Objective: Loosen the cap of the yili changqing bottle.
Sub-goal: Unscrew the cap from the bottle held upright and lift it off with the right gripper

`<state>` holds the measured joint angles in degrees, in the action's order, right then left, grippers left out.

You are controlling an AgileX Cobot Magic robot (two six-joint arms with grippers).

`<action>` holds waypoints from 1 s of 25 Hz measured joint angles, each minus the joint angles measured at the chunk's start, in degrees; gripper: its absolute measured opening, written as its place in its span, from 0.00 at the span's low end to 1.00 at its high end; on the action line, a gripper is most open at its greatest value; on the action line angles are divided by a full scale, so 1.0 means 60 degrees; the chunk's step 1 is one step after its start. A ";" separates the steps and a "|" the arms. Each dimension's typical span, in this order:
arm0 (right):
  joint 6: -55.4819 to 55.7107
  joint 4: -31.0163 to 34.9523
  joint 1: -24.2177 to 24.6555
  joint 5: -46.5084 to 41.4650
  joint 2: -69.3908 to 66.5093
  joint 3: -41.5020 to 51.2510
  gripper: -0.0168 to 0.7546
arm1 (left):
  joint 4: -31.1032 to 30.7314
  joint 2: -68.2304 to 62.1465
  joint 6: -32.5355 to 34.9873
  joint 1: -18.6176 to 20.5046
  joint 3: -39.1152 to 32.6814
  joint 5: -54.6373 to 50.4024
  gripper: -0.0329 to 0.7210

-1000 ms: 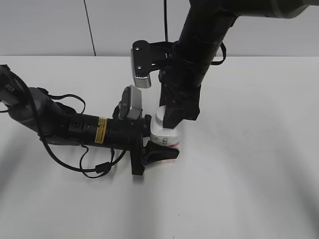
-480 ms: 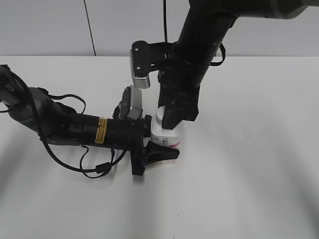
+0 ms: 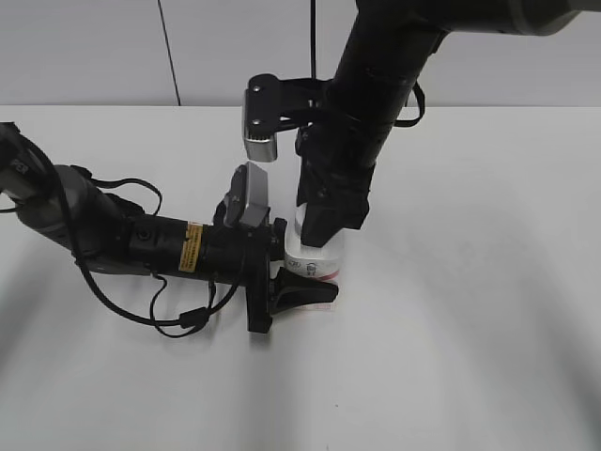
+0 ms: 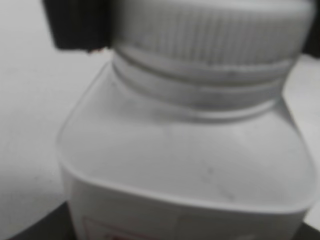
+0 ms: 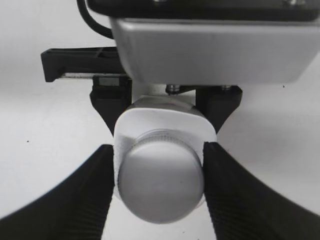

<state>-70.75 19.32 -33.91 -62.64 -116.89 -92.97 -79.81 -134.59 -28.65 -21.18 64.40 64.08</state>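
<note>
The yili changqing bottle (image 3: 317,260), white with a pink label, stands on the white table. My left gripper (image 3: 305,270) reaches in level from the left and is shut on its body; one finger (image 3: 302,289) shows in front. My right gripper (image 3: 325,224) comes down from above and is opening around the cap, which it mostly hides in the exterior view. In the right wrist view the round white cap (image 5: 161,182) sits between my two black fingers (image 5: 97,190). The left wrist view shows the ribbed cap (image 4: 210,35) above the bottle shoulder (image 4: 190,155).
The white table (image 3: 470,310) stretches to the right and front. A pale wall (image 3: 94,47) runs behind it. My left arm's cables (image 3: 178,319) loop on the table at the left.
My right wrist has turned a little about the cap, and its camera mount has swung slightly up and left. The bottle and my left arm have stayed put.
</note>
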 joint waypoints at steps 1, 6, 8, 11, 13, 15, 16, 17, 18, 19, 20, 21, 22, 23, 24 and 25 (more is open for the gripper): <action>0.0103 0.0000 0.0000 -0.0009 0.0009 0.0000 0.60 | 0.0000 0.0000 0.0000 0.0000 0.0000 0.0000 0.57; 0.0643 0.0000 0.0000 -0.0145 0.0307 0.0000 0.72 | -0.0003 0.0000 -0.0010 0.0000 0.0000 0.0000 0.57; 0.0844 0.0000 0.0000 -0.0297 0.0471 0.0000 0.75 | -0.0003 0.0000 -0.0010 0.0000 0.0000 0.0000 0.57; 0.1559 0.0000 0.0000 -0.0459 0.0738 0.0000 0.77 | -0.0003 0.0000 -0.0010 0.0000 0.0000 0.0000 0.57; 0.2463 -0.0053 0.0000 -0.0501 0.0894 0.0000 0.77 | -0.0003 0.0000 -0.0010 0.0000 0.0000 0.0000 0.57; 0.3738 -0.0204 0.0000 -0.0501 0.0957 0.0000 0.77 | 0.0015 0.0000 -0.0010 0.0000 0.0000 0.0000 0.57; 0.4546 -0.0271 0.0000 -0.0490 0.0968 0.0000 0.77 | 0.0015 0.0000 -0.0010 0.0000 0.0000 0.0000 0.57; 0.5343 -0.0348 0.0000 -0.0481 0.0968 0.0000 0.77 | 0.0023 0.0000 -0.0036 0.0000 0.0000 0.0000 0.57; 0.6129 -0.0426 0.0000 -0.0473 0.0968 0.0000 0.77 | 0.0023 0.0000 -0.0069 0.0000 0.0000 0.0000 0.57; 0.6739 -0.0495 0.0000 -0.0473 0.0968 0.0000 0.77 | 0.0023 0.0000 -0.0090 0.0000 0.0000 0.0000 0.57; 0.7429 -0.0545 0.0000 -0.0473 0.0968 0.0000 0.77 | 0.0023 0.0000 -0.0105 0.0000 0.0000 -0.0008 0.57; 0.8065 -0.0602 0.0000 -0.0473 0.0968 0.0000 0.77 | 0.0023 0.0000 -0.0115 0.0000 0.0000 -0.0008 0.57; 0.8570 -0.0638 0.0000 -0.0494 0.0968 0.0000 0.77 | 0.0023 0.0000 -0.0115 0.0000 0.0000 -0.0008 0.57; 0.9148 -0.0659 0.0000 -0.0521 0.0968 0.0000 0.77 | 0.0023 0.0000 -0.0115 0.0000 0.0000 -0.0008 0.57; 0.9684 -0.0666 0.0000 -0.0567 0.0968 0.0000 0.77 | 0.0023 0.0000 -0.0115 0.0000 0.0000 -0.0022 0.57; 1.0192 -0.0666 0.0000 -0.0595 0.0968 0.0000 0.77 | 0.0023 0.0000 -0.0117 0.0000 0.0000 -0.0034 0.57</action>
<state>-9.60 15.32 -33.91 -66.21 -111.08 -92.97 -79.67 -134.59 -29.35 -21.18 64.40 63.87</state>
